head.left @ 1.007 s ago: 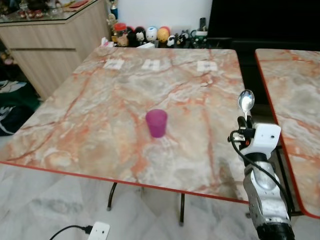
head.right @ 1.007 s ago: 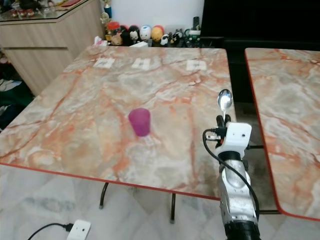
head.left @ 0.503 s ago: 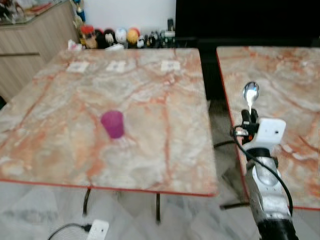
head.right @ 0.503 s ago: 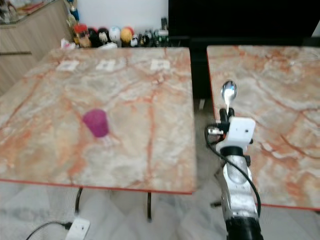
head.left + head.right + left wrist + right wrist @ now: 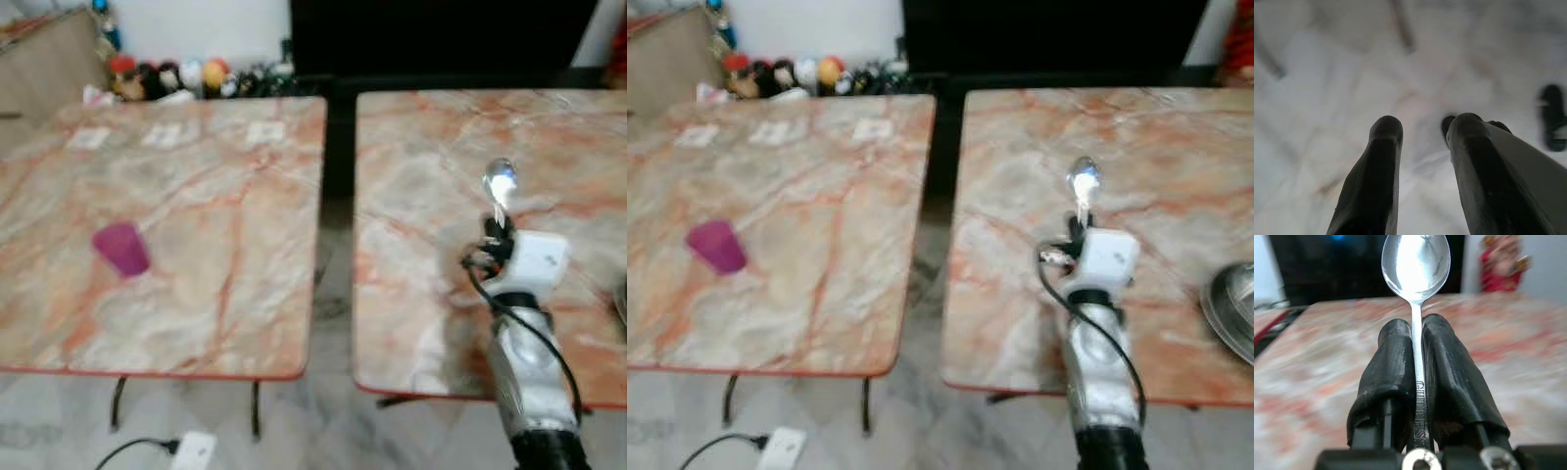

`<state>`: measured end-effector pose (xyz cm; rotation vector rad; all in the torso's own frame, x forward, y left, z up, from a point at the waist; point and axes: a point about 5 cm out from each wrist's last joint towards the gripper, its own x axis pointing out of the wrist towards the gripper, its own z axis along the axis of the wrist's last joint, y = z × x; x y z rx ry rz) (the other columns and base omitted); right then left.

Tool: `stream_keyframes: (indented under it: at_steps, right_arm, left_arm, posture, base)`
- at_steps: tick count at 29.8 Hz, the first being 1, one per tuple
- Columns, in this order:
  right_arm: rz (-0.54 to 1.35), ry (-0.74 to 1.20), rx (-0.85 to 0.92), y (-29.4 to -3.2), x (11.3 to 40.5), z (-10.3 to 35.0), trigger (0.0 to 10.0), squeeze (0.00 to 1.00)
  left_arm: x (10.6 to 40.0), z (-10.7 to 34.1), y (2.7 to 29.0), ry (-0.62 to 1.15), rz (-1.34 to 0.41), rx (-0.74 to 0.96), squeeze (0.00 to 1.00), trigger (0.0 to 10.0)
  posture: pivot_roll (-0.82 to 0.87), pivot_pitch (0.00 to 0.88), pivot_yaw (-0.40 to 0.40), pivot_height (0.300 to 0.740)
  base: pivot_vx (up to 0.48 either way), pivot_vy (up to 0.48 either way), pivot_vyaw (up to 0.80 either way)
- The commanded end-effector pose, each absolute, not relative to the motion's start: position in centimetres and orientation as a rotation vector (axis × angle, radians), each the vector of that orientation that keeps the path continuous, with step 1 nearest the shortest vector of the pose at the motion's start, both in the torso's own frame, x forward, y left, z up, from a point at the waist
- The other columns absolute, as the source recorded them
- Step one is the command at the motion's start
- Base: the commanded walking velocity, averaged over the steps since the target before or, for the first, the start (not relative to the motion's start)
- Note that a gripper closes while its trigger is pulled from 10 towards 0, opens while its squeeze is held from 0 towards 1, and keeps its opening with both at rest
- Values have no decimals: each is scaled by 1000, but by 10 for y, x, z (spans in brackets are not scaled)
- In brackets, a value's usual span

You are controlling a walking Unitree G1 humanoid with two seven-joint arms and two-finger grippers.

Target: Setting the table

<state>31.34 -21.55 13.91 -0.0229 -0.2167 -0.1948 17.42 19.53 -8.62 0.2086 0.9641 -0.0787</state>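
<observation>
A: Over the right-hand tabletop (image 5: 1019, 196), the right claw (image 5: 1077, 227) is up in front of the robot, its two black fingers (image 5: 1393, 367) pinched tight on the handle of a spoon (image 5: 1416, 264). Bowl of the spoon points up and away, handle upright between the pads.

B: Left claw?

A: Left claw (image 5: 1422, 142) hangs low over pale floor, fingers a bit apart, nothing between them. Idle.

B: What else is on the tabletops?

A: Left-hand tabletop (image 5: 225, 294) has a purple cup (image 5: 120, 249) standing alone near its middle-left, plus three small white cards (image 5: 265, 131) along the far edge. Gap between the two tabletops, dark floor showing. On the right-hand one, a metal bowl (image 5: 1231, 308) sits at the picture's right edge, cut off, well apart from the spoon. Row of small figurines (image 5: 186, 76) behind the left tabletop. Head views are blurred, so fine detail is poor.

B: Step?

A: Carrying step, I'd say. Spoon is held in the air, not placed. Judging by the heading, the metal bowl looks like the likelier place setting, but can't be sure.

B: Next move calls for?

A: Probably closing in on the bowl, lowering the wrist and tipping the spoon flat so it lies beside the bowl, then releasing. Risk: upright thin handle could slip or swing in the pinch, and a drop from height would bounce on the stone top.
</observation>
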Motion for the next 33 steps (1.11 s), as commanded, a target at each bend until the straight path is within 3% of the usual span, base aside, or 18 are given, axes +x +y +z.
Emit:
stream_keyframes:
  at_steps: [1, 23, 33]
  right_arm:
    - [-171, -257, -8, -206, 317, 148, 10000, 0]
    - [-242, -252, -71, -229, 319, 158, 10000, 0]
    - [-397, -32, -95, -257, 321, 132, 10000, 0]
  left_arm:
    - [166, -88, 209, 998, -53, 230, 0, 10000]
    - [167, -87, 210, 995, -51, 237, 0, 10000]
    - [167, -87, 210, 999, -48, 238, 0, 10000]
  posture:
    - [-88, 18, 49, 740]
    - [-93, 20, 54, 740]
    - [-95, 26, 56, 740]
  base:
    - [0, -450, 0]
    - [0, -427, 0]
    - [0, 0, 0]
